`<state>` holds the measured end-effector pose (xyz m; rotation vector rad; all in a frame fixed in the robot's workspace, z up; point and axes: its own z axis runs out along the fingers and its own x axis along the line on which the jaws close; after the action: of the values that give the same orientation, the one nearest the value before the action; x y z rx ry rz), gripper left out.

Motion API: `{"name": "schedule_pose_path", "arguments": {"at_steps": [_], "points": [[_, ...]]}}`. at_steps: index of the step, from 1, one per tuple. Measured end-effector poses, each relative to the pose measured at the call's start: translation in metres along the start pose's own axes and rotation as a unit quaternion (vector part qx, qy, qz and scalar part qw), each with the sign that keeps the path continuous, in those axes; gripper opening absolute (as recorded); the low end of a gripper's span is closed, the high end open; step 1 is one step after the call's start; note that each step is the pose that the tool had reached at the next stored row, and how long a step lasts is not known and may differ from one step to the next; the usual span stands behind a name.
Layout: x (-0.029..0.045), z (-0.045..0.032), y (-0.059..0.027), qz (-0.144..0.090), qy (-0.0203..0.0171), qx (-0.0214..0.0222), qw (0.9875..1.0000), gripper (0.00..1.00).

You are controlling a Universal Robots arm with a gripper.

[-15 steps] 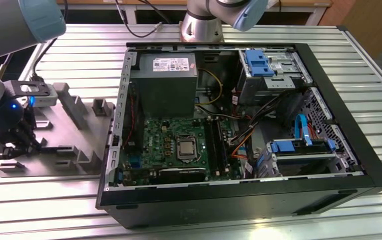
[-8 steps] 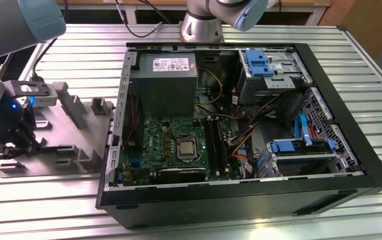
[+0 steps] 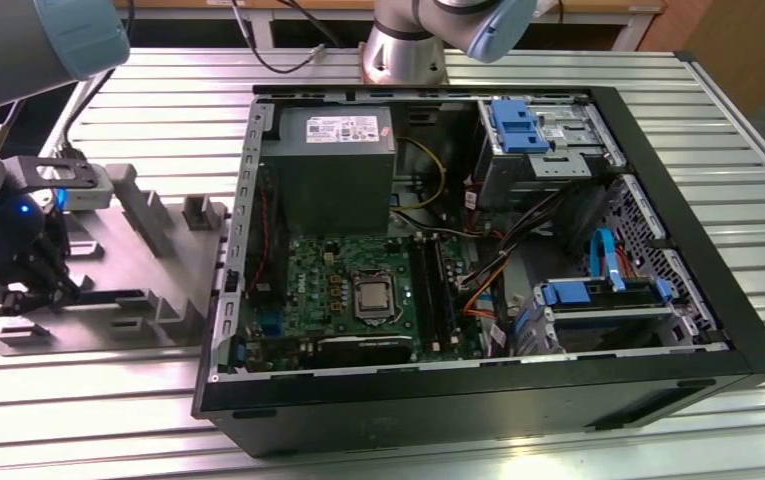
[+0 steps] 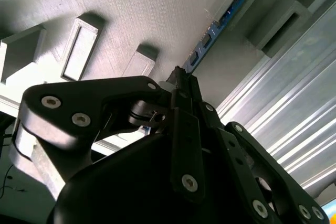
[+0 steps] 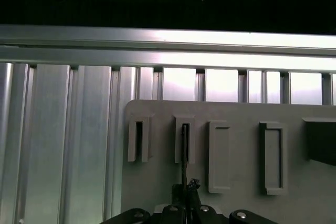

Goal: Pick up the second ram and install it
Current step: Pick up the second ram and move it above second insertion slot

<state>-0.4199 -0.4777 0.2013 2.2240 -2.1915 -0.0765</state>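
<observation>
**Claw closed on second ram, ram seated in fixture**

The gripper [image 3: 11, 300] is seen low over the grey fixture [image 3: 155, 235], at 9 o'clock from the open computer case [image 3: 489, 400] in the exterior view. In the second wrist view the second ram [image 4: 227, 18] is shown as a thin blue-green strip stood on edge in the fixture's slotted posts. It runs straight into the fingertips, which are drawn together. In the first wrist view the second ram [image 5: 185, 148] is seen edge-on in one slotted post, in line with the tips. The jaws appear pinched on the strip, though actual contact is masked by the linkage. Inside the case, the motherboard [image 3: 342, 275] is seen at 6 o'clock from the grey power supply [image 3: 335, 160]. Everything is carried on a slatted metal table [image 3: 155, 90].
</observation>
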Motion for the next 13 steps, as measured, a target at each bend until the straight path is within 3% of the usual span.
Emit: {"name": "schedule_pose_path", "arguments": {"at_steps": [10, 13], "points": [[0.0, -0.0012, 0.0001, 0.0, 0.0001, -0.0001, 1.0, 0.13], [-0.0001, -0.0069, 0.0004, 0.0, 0.0002, -0.0003, 1.0, 0.13]]}}
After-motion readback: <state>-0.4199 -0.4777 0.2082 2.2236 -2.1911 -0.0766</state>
